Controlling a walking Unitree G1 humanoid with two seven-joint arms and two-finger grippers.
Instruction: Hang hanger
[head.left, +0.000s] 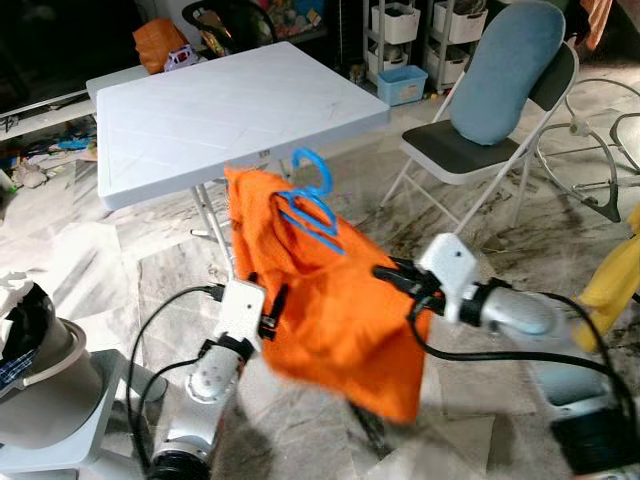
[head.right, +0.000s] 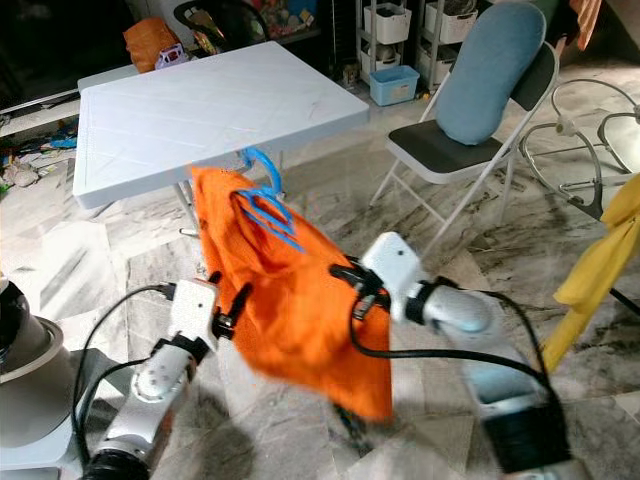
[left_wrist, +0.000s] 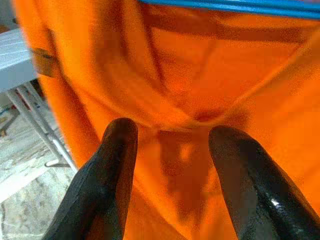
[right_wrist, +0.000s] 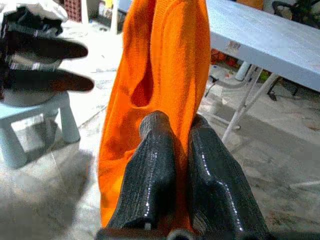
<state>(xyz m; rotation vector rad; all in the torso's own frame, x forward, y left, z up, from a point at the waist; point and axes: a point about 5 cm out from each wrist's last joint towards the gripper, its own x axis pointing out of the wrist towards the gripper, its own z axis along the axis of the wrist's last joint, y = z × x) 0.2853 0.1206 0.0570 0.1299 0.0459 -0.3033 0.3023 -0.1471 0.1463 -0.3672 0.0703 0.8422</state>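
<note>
Blue hanger (head.left: 312, 205) hook up, bar sloping toward right hand (head.left: 392, 277) pinching orange shirt (head.left: 340, 310), left hand (left_wrist: 172, 150) spread beside it, counter (head.left: 230, 110) edge just behind, bare floor (head.left: 180, 265) below

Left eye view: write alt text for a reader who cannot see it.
An orange garment on a blue hanger is held up between the robot's two arms, the right end effector pinching its edge and the left end effector beside it. Behind stand a white folding table and a folding chair.

Head eyes look down; wrist cameras sit close against orange cloth (head.left: 340, 310)
</note>
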